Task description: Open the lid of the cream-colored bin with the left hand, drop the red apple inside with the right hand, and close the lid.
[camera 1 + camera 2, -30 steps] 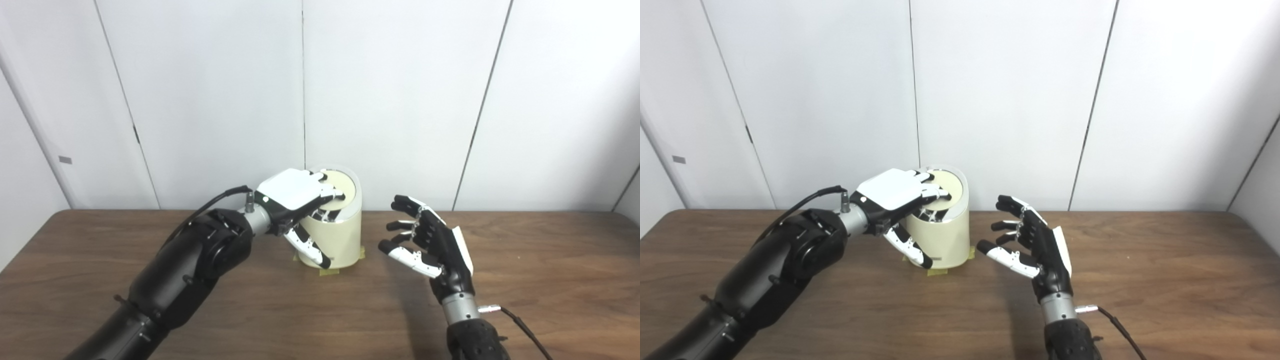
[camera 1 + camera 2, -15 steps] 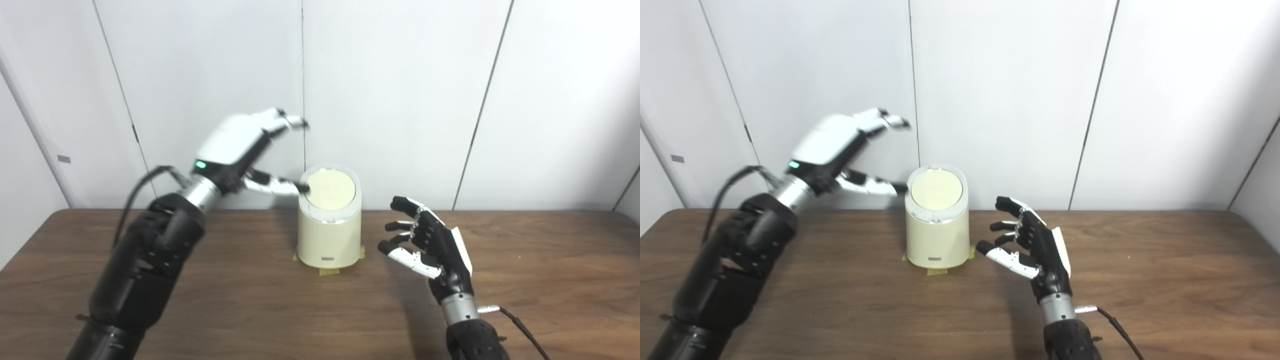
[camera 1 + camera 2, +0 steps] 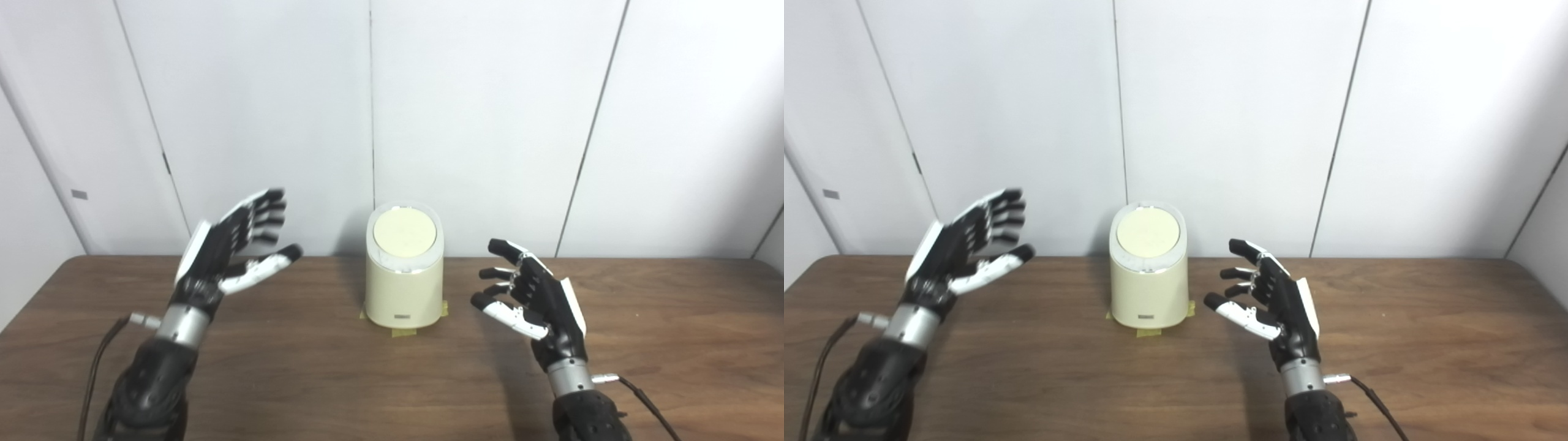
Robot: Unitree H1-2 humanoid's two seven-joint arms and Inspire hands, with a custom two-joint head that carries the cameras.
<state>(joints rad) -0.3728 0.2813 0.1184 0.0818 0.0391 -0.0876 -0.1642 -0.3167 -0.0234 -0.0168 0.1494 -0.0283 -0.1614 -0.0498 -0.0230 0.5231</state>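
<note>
Left eye view: nearest the camera, the dark brown wooden table [image 3: 318,380] is seen, with both black forearms rising from the bottom edge. The black-and-white left hand [image 3: 229,248] is held up with fingers spread and nothing in it, well apart from the bin. The black-and-white right hand [image 3: 533,297] is likewise spread and empty, and is judged the nearer of the two. Between them, farther back, the cream-colored cylindrical plastic bin [image 3: 403,288] is stood upright on yellow tape patches [image 3: 404,332], its round tilted lid [image 3: 404,236] lying shut. The lid is thus placed to the right of the left hand and slightly beyond it. No red apple is seen on the table; whether it lies inside the bin cannot be told. Behind, white wall panels [image 3: 490,110] are seen.
</note>
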